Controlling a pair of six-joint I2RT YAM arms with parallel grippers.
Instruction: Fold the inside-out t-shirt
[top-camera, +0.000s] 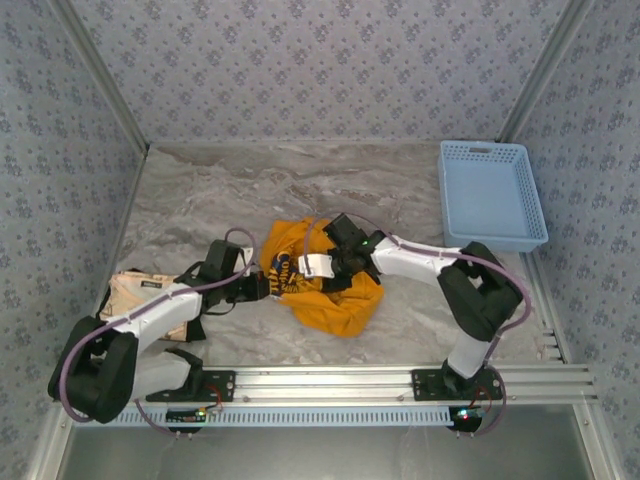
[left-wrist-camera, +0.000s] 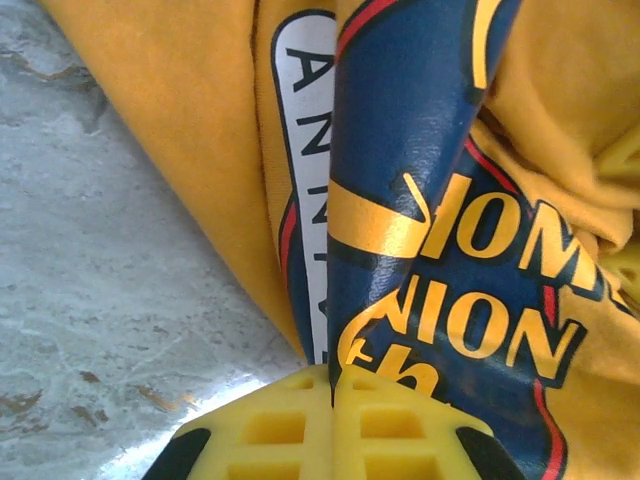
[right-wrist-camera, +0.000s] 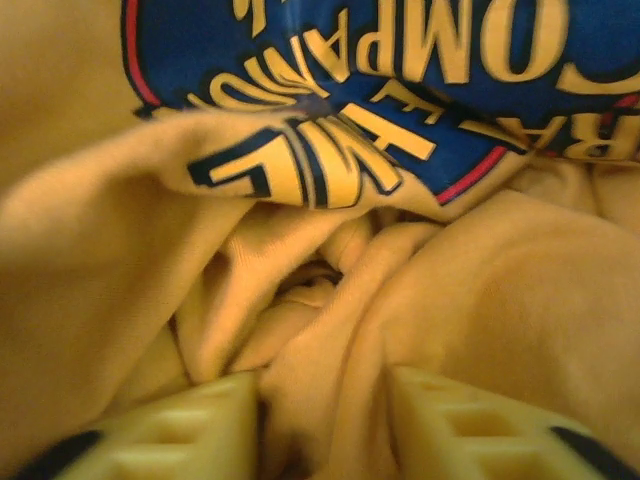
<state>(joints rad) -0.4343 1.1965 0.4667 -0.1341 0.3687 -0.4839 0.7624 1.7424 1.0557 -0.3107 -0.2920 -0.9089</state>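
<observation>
Two arms reach in from the bottom corners of the top view and meet at the inside-out t-shirt (top-camera: 340, 305), which lies crumpled in a heap at the centre of the tabletop (top-camera: 220, 190). The left arm stretches low toward the right, and its left claw (top-camera: 262, 285) is at the heap's left edge. In the wrist view its yellow fingers (left-wrist-camera: 400, 430) are pressed together, pinching a fold of the printed graphic. The right arm bends at a raised elbow and leans left over the heap. The right claw (right-wrist-camera: 325, 390) has its jaws standing apart with bunched cloth filling the gap; I cannot tell whether it is gripped.

A beige cloth (top-camera: 135, 292) lies partly under the left arm at lower left, and a blue basket (top-camera: 490, 190) with perforated walls sits at upper right.

The shirt is soft orange-yellow cotton, deeply creased, with a glossy blue, white and red print. The tabletop is grey and marbled.
</observation>
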